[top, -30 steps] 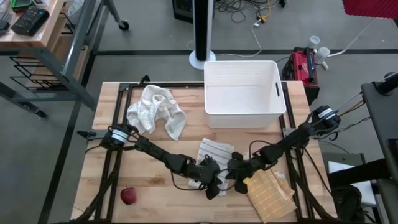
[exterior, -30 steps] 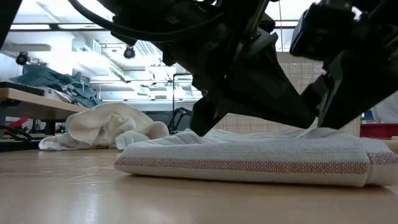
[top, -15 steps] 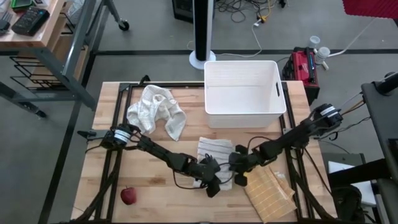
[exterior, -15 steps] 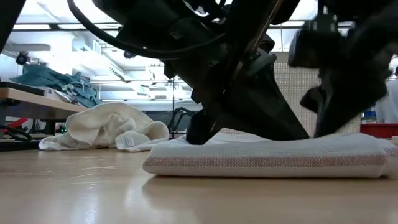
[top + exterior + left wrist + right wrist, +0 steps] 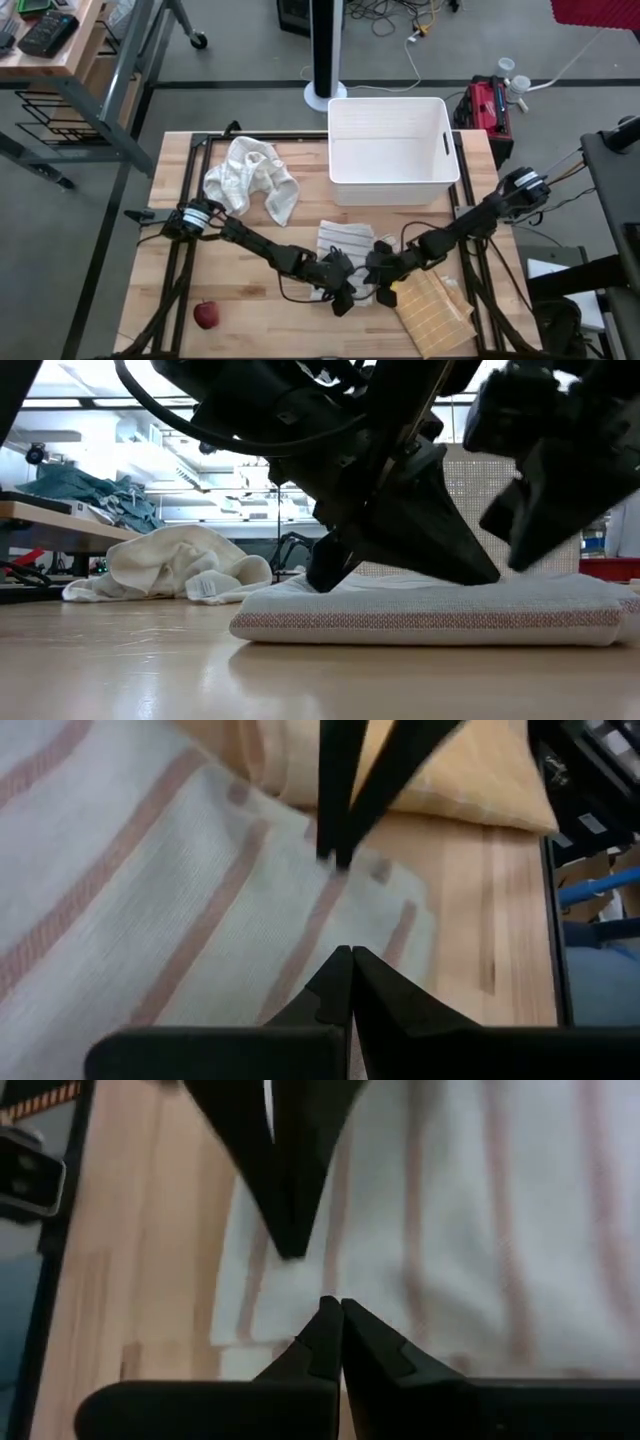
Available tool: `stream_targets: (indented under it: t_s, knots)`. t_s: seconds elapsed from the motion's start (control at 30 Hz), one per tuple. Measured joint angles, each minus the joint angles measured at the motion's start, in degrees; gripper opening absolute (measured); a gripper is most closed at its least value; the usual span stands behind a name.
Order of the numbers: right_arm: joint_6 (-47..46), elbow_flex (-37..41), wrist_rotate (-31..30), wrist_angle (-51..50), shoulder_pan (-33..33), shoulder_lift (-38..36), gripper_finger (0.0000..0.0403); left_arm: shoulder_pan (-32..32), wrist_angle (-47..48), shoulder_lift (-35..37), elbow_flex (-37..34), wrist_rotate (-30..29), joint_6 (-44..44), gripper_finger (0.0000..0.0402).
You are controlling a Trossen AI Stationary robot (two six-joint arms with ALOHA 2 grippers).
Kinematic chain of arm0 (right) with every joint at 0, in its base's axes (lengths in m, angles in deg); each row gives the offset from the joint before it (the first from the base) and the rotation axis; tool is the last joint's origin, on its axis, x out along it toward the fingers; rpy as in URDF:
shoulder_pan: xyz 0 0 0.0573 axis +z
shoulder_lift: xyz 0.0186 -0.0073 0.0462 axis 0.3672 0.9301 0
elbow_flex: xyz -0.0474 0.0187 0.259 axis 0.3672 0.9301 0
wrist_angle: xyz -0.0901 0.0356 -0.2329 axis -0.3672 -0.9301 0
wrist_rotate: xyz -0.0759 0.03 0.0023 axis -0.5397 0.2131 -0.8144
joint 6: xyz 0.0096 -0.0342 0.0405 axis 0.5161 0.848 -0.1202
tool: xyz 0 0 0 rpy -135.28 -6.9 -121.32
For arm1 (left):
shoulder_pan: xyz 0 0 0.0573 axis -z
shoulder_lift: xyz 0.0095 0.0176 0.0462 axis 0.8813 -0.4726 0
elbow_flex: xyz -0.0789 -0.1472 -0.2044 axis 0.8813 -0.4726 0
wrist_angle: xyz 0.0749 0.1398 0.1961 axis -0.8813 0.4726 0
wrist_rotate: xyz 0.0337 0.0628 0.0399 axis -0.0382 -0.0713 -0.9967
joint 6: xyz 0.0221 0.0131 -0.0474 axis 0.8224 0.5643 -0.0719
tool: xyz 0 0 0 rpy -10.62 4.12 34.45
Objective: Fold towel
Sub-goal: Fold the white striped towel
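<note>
A folded white towel with reddish stripes (image 5: 343,243) lies flat on the wooden table, seen edge-on in the low view (image 5: 430,615). My left gripper (image 5: 358,287) is shut and reaches it from the table's left, near the towel's near right corner. My right gripper (image 5: 378,277) is shut too and comes from the right, its tip facing the left one. In the left wrist view the striped towel (image 5: 150,870) covers the left and middle of the picture, with the right gripper's tip (image 5: 335,855) just ahead. My left gripper rests its shut fingertips (image 5: 322,572) on the striped towel's top layer (image 5: 300,935), slanting down from the table's left. The towel lies flat on the table beneath them. My right gripper points down at the towel's top near the same corner (image 5: 345,875); whether it touches, I cannot tell.
A folded yellow towel (image 5: 435,312) lies at the near right, just beside the striped one. A crumpled white towel (image 5: 250,178) sits at the far left, a white bin (image 5: 390,150) at the far middle, a red apple (image 5: 207,315) near the front left.
In the first half second the striped towel's left end drew in toward the table's right, and the stack settled flatter and more level. Since then it has lain still. Both grippers have stayed shut over its near right corner.
</note>
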Motion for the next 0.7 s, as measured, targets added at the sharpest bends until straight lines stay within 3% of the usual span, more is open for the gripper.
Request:
stream_targets:
  t_s: [0.23, 0.37, 0.57, 0.7]
  knots:
    - [-0.38, -1.87, 6.89, 0.88, 0.40, 6.48, 0.0000, -0.11, -2.18, 0.32, 0.02, -0.07, 1.10, 0.0000]
    - [0.53, -2.74, 8.92, -0.60, 0.42, 6.46, 0.0000, -0.11, -2.05, 0.32, 0.02, -0.13, 1.10, 0.0000]
    - [3.28, -5.27, 7.51, -8.93, 0.07, 0.45, 0.0000, -0.04, 4.58, 1.68, 0.02, -0.78, 1.20, 0.0000]
    - [4.85, -6.43, 2.66, -17.63, 0.05, -4.63, 0.0000, -0.04, 13.36, 2.13, 0.02, -6.05, 1.05, 0.0000]
